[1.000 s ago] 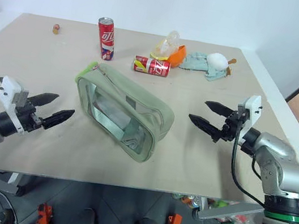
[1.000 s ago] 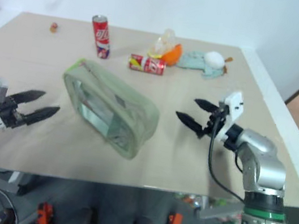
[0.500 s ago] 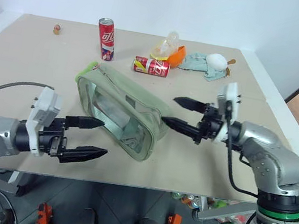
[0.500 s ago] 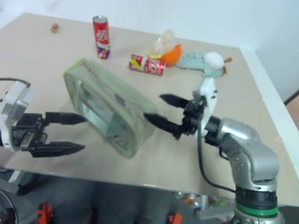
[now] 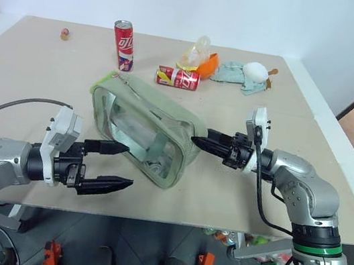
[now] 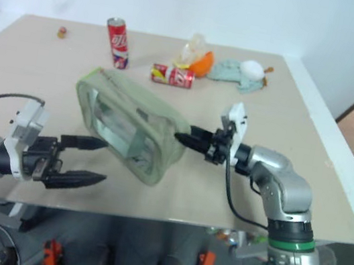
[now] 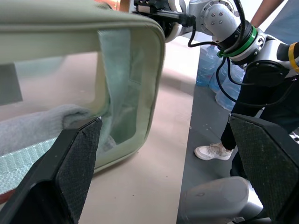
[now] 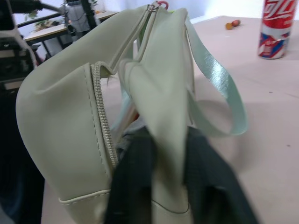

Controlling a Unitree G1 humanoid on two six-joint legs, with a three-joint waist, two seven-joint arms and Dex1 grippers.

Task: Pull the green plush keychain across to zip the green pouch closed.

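Left claw [image 5: 109, 164] stands spread and holds nothing, level with the near clear window of the green pouch [image 5: 144, 127], just short of contact. The pouch sits mid-worktop [image 5: 36, 82], lying diagonally. The green plush keychain [image 5: 108, 79] sits at its far left corner, well apart from both claws. Right claw [image 5: 197, 141] is clenched on the fabric at the pouch's right end.

Judged step: bracing the pouch before the pull; zipping not begun. Next move calls for the right claw to pull the pouch round straighter, then let go, while the left claw stays put.

In view: the zipper pull itself; the zipper standing open; grey cloth behind the window.
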